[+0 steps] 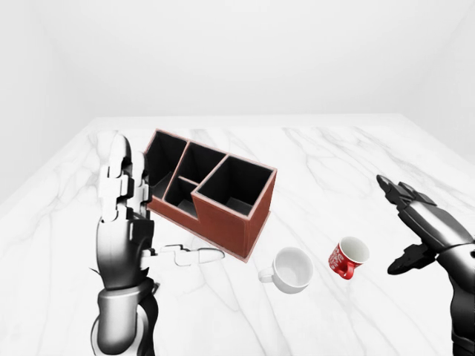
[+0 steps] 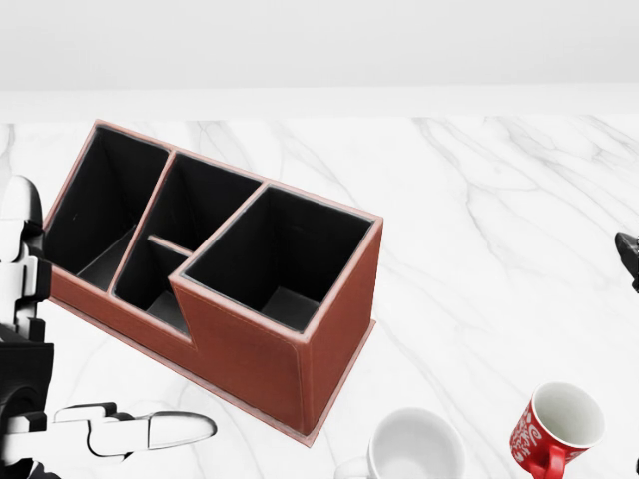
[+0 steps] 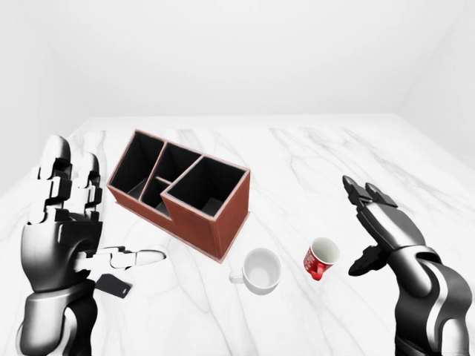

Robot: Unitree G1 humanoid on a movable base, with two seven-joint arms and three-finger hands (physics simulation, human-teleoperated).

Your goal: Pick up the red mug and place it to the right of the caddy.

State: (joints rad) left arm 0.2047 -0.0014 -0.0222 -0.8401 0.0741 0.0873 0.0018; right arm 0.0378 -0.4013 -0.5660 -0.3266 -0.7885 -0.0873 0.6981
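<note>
— So how far along is the task looking?

— Barely begun, I'd judge. The red mug [image 1: 348,257] is standing upright on the counter [image 1: 334,163], mouth facing up, and nothing is gripping it. It is sitting below and to the right of the caddy [image 1: 210,191], apart from it, with the white mug [image 1: 291,269] lying between the two.

— Isn't that already to the right of the caddy?

— Loosely, yes, but it is standing upright low in the view, so I'm reading the picking up and the placing as both left to do.

— What are the hands doing?

— The right hand [image 3: 375,222] is hovering just to the right of the red mug, fingers spread wide and holding nothing; no contact is showing. The left hand [image 1: 126,222] is standing upright just left of the caddy, fingers extended upward and thumb pointing toward the caddy's base, also holding nothing.

— And the count?

— One caddy, showing four open compartments: two long ones, one short one and a big square one, all looking empty. One red mug, one white mug, two hands. A small dark object [image 3: 113,285] is also lying by the left hand in the right-eye view; I cannot tell what it is.
</note>
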